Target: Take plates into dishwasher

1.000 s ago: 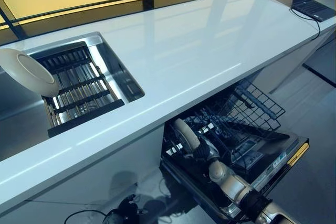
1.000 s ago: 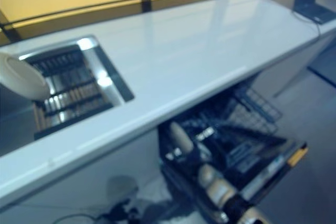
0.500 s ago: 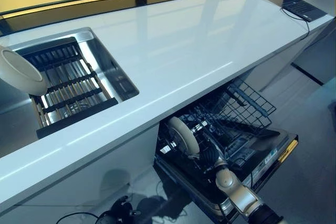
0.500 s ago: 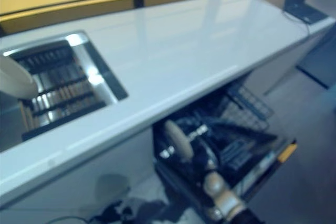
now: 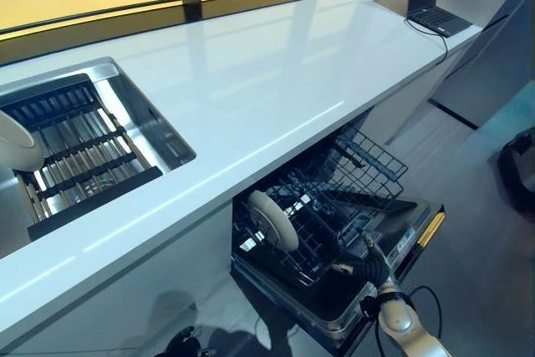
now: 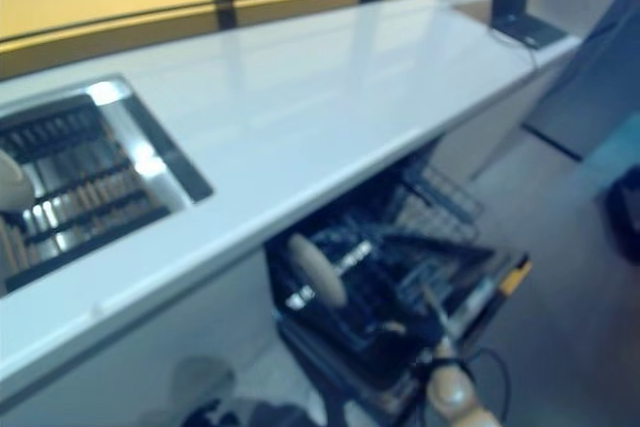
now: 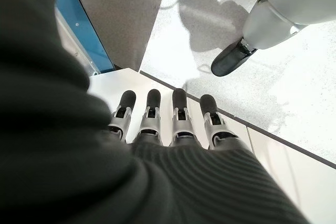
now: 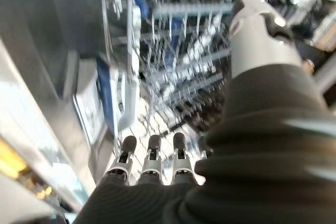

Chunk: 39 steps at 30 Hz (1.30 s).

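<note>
Down in the dishwasher rack (image 5: 334,198) one white plate (image 5: 271,220) stands upright; my right hand (image 8: 157,166) hovers just beside that rack, fingers straight, empty. My left hand (image 7: 173,124) hangs relaxed, empty.

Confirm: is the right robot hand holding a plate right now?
No, the right robot hand shows straight, empty fingers; one plate stands in the dishwasher rack.

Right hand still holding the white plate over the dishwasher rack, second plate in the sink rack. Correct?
Not quite. The right hand holds nothing: its wrist view shows straight, empty fingers. The left eye view shows the round white plate standing on edge in the black wire dishwasher rack. The second white plate is in the steel sink rack.
</note>
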Tool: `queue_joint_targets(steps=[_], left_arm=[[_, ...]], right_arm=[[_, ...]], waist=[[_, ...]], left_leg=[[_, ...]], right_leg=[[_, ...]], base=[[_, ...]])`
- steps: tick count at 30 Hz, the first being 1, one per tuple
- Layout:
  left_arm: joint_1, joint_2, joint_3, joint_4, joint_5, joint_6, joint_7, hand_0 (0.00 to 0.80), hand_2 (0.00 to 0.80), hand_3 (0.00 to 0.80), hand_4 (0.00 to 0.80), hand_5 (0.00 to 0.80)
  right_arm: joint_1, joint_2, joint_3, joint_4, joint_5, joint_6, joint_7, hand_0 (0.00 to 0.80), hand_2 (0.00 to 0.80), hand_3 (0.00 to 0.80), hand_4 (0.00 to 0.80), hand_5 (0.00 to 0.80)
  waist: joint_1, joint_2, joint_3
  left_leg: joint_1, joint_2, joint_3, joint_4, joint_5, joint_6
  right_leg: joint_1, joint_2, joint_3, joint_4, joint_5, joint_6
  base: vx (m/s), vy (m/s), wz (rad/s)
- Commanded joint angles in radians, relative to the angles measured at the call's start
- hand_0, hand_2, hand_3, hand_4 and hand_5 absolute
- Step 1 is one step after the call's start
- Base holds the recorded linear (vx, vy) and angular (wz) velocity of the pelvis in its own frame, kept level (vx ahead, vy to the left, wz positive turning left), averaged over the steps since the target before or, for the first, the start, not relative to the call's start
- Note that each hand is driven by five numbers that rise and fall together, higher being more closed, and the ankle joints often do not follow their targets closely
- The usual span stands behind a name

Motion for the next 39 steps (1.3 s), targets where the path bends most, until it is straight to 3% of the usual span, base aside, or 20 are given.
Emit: queue_joint_targets(steps=[1,4,6,11,17,22,25,28,29,30,31,32,34,35,36,39], left_arm=[[-0.002,-0.002,0.042,0.014,0.045,-0.037,0.015,0.0,0.0,0.0,0.0,0.0],[0.016,0.003,0.056,0.01,0.045,-0.039,0.012,0.0,0.0,0.0,0.0,0.0],[0.033,0.007,0.068,0.008,0.039,-0.04,0.009,0.0,0.0,0.0,0.0,0.0],[0.071,0.001,0.085,0.014,0.02,-0.047,0.011,0.0,0.0,0.0,0.0,0.0],[0.09,0.004,0.098,0.044,0.015,-0.057,-0.003,0.0,0.0,0.0,0.0,0.0],[0.101,0.019,0.107,0.086,0.007,-0.064,-0.015,0.0,0.0,0.0,0.0,0.0],[0.104,0.018,0.105,0.107,0.015,-0.067,-0.018,0.0,0.0,0.0,0.0,0.0],[0.112,0.018,0.09,0.111,0.039,-0.065,-0.027,0.0,0.0,0.0,0.0,0.0],[0.119,0.021,0.089,0.104,0.048,-0.054,-0.025,0.0,0.0,0.0,0.0,0.0],[0.122,0.024,0.084,0.098,0.049,-0.044,-0.024,0.0,0.0,0.0,0.0,0.0],[0.122,0.023,0.085,0.098,0.049,-0.044,-0.024,0.0,0.0,0.0,0.0,0.0],[0.12,0.036,0.074,0.098,0.05,-0.038,-0.035,0.0,0.0,0.0,0.0,0.0],[0.113,0.048,0.073,0.111,0.06,-0.038,-0.043,0.0,0.0,0.0,0.0,0.0],[0.112,0.047,0.073,0.111,0.06,-0.038,-0.043,0.0,0.0,0.0,0.0,0.0],[0.105,0.051,0.072,0.126,0.064,-0.045,-0.044,0.0,0.0,0.0,0.0,0.0],[0.087,0.038,0.062,0.139,0.08,-0.04,-0.042,0.0,0.0,0.0,0.0,0.0]], right_arm=[[0.004,-0.07,-0.081,-0.144,0.063,-0.079,-0.018,0.0,0.0,0.0,0.0,0.0],[0.028,-0.076,-0.132,-0.188,0.185,-0.115,0.015,0.0,0.0,0.0,0.0,0.0],[0.048,-0.062,-0.186,-0.229,0.379,-0.175,0.103,0.0,0.0,0.0,0.0,0.0],[0.047,-0.045,-0.266,-0.298,0.569,-0.308,0.267,0.0,0.0,0.0,0.0,0.0],[-0.09,-0.093,-0.315,-0.372,0.608,-0.291,0.307,0.0,0.0,0.0,0.0,0.0],[-0.247,-0.142,-0.296,-0.358,0.57,-0.245,0.27,0.0,0.0,0.0,0.0,0.0],[-0.293,-0.17,-0.293,-0.361,0.548,-0.236,0.275,0.0,0.0,0.0,0.0,0.0],[-0.293,-0.183,-0.286,-0.393,0.518,-0.231,0.284,0.0,0.0,0.0,0.0,0.0],[-0.306,-0.191,-0.272,-0.395,0.518,-0.229,0.283,0.0,0.0,0.0,0.0,0.0],[-0.318,-0.196,-0.262,-0.395,0.508,-0.226,0.274,0.0,0.0,0.0,0.0,0.0],[-0.319,-0.197,-0.262,-0.395,0.508,-0.226,0.273,0.0,0.0,0.0,0.0,0.0],[-0.364,-0.215,-0.243,-0.378,0.492,-0.197,0.256,0.0,0.0,0.0,0.0,0.0],[-0.402,-0.239,-0.234,-0.362,0.496,-0.168,0.251,0.0,0.0,0.0,0.0,0.0],[-0.404,-0.239,-0.233,-0.361,0.496,-0.168,0.251,0.0,0.0,0.0,0.0,0.0],[-0.426,-0.255,-0.227,-0.346,0.504,-0.152,0.249,0.0,0.0,0.0,0.0,0.0],[-0.449,-0.263,-0.215,-0.334,0.467,-0.098,0.226,0.0,0.0,0.0,0.0,0.0]], waist=[[-0.011,0.003,-0.051],[-0.017,-0.001,-0.06],[-0.023,-0.007,-0.072],[-0.015,-0.007,-0.107],[0.018,-0.002,-0.139],[0.054,-0.013,-0.162],[0.074,-0.013,-0.18],[0.091,0.028,-0.198],[0.087,0.047,-0.199],[0.082,0.057,-0.199],[0.082,0.059,-0.201],[0.072,0.065,-0.202],[0.069,0.051,-0.211],[0.064,0.053,-0.209],[0.056,0.042,-0.208],[0.023,0.033,-0.212]], left_leg=[[0.078,-0.013,0.024,-0.003,-0.138,0.043],[0.089,-0.011,0.031,-0.003,-0.143,0.044],[0.102,-0.009,0.039,-0.002,-0.147,0.045],[0.12,-0.013,0.047,-0.002,-0.153,0.048],[0.131,-0.044,0.047,0.011,-0.173,0.069],[0.132,-0.087,0.043,0.026,-0.199,0.103],[0.117,-0.117,0.025,0.034,-0.209,0.133],[0.122,-0.132,-0.045,0.033,-0.22,0.171],[0.139,-0.124,-0.065,0.026,-0.219,0.172],[0.148,-0.125,-0.083,0.021,-0.216,0.17],[0.146,-0.122,-0.083,0.02,-0.214,0.169],[0.168,-0.147,-0.145,0.013,-0.215,0.168],[0.178,-0.167,-0.184,0.006,-0.214,0.161],[0.181,-0.165,-0.189,0.006,-0.217,0.16],[0.195,-0.178,-0.225,0.004,-0.226,0.156],[0.219,-0.212,-0.318,-0.002,-0.242,0.149]], right_leg=[[-0.084,0.037,0.034,0.072,0.012,-0.015],[-0.075,0.037,0.034,0.071,0.01,-0.013],[-0.065,0.037,0.036,0.071,0.008,-0.013],[-0.032,0.031,0.03,0.061,0.004,-0.011],[-0.005,-0.007,0.011,0.088,0.005,0.009],[-0.01,-0.078,0.01,0.192,0.088,0.03],[-0.025,-0.125,0.047,0.332,0.177,0.037],[-0.084,-0.153,0.147,0.619,0.282,0.039],[-0.151,-0.128,0.189,0.701,0.282,0.039],[-0.191,-0.094,0.215,0.7,0.265,0.03],[-0.193,-0.091,0.213,0.697,0.268,0.028],[-0.252,-0.039,0.217,0.627,0.209,0.007],[-0.259,-0.019,0.209,0.469,0.207,0.003],[-0.249,-0.018,0.202,0.462,0.207,0.003],[-0.243,0.007,0.208,0.348,0.187,-0.002],[-0.249,0.078,0.264,0.124,0.17,-0.004]], base=[[0.023,-0.011,-0.13],[0.037,-0.008,-0.07],[0.072,0.002,0.0],[0.125,0.047,-0.02],[0.157,0.142,0.04],[0.167,0.23,0.1],[0.164,0.308,0.35],[0.228,0.31,0.53],[0.273,0.218,0.63],[0.172,0.11,0.44],[0.296,0.058,0.59],[0.316,-0.005,0.59],[0.319,-0.062,0.55],[0.259,-0.105,0.57],[0.288,-0.11,0.76],[0.333,-0.09,0.92]])
